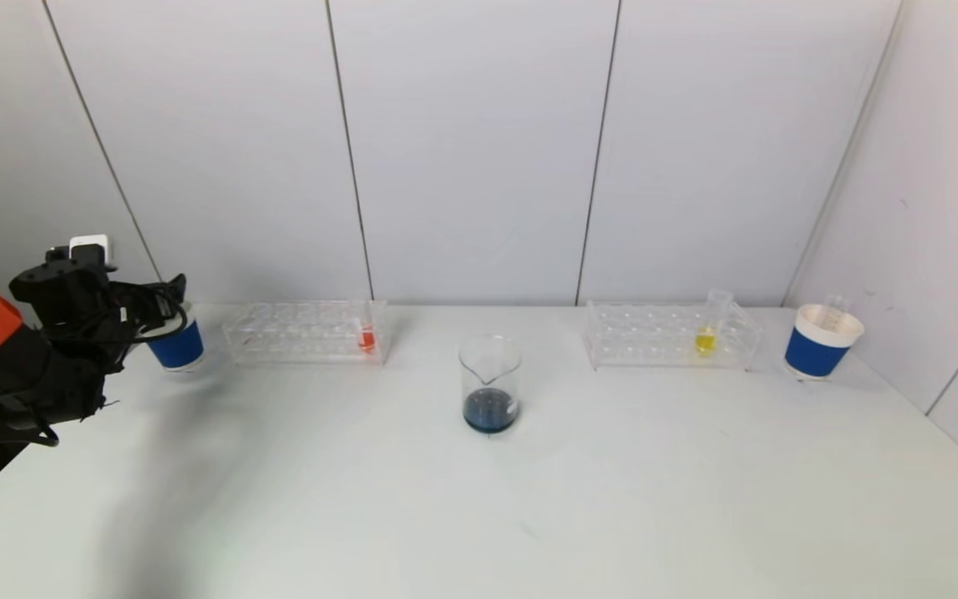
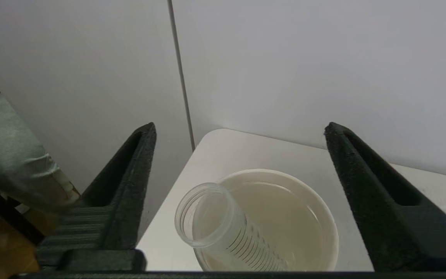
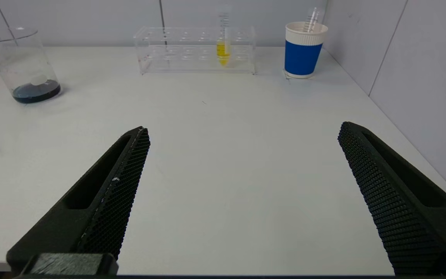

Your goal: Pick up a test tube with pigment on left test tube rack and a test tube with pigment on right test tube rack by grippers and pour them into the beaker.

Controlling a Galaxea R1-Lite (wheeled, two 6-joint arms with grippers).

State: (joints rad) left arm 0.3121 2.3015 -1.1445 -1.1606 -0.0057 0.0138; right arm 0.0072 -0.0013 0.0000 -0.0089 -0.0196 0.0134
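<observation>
Counting what stands on the white table (image 1: 479, 516), I find two clear racks, two blue paper cups, one beaker, and two tubes with colour. The left rack (image 1: 304, 331) holds one tube with red liquid (image 1: 367, 337) at its end nearer the beaker. The right rack (image 1: 670, 334) holds one tube with yellow liquid (image 1: 705, 337), upright, with the yellow only in its lower part. The beaker (image 1: 490, 383) stands between the two racks, a little nearer to me, and it has a thin layer of dark blue liquid at the bottom.

My left gripper (image 2: 242, 193) is wide open and holds nothing. It hangs above the left cup (image 2: 284, 217), which lies between my fingers (image 2: 130, 174) as the left wrist camera shows it. One empty clear tube with printed lines (image 2: 223, 228) leans inside this cup. The red tube is off to the side of these fingers, well apart.

My right gripper (image 3: 242, 193) is also wide open and empty, above bare table. The yellow tube (image 3: 223, 48) stands far ahead between my fingers (image 3: 118, 186), the right cup (image 3: 304, 48) with one empty tube (image 3: 312, 17) is just beside its rack, and the beaker (image 3: 25, 66) is ahead beyond my one finger.
</observation>
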